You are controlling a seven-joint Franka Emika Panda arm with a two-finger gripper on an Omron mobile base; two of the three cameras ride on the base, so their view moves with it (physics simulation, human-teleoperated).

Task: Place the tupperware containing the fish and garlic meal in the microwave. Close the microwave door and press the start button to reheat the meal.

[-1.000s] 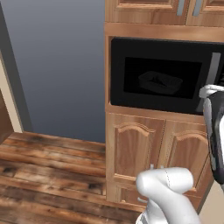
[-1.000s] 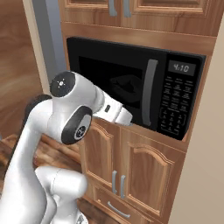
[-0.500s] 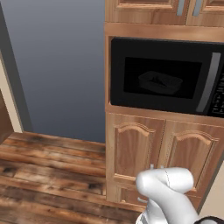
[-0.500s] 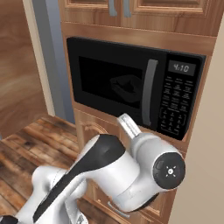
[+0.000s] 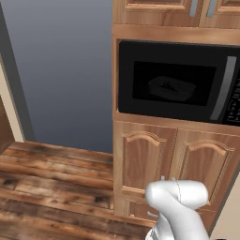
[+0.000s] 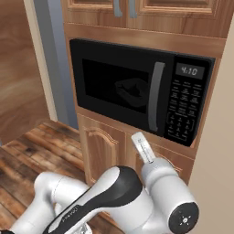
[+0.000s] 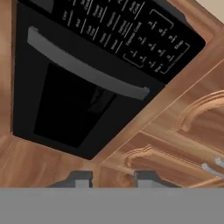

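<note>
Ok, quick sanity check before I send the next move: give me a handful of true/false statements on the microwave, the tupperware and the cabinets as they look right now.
1. The microwave door is closed. True.
2. The tupperware sits on the wooden floor. False: it shows through the door glass, inside the microwave.
3. The display shows digits. True.
4. The door handle is on the side away from the keypad. False: it runs right beside the keypad.
5. Wooden cabinet doors stand below the microwave. True.
</note>
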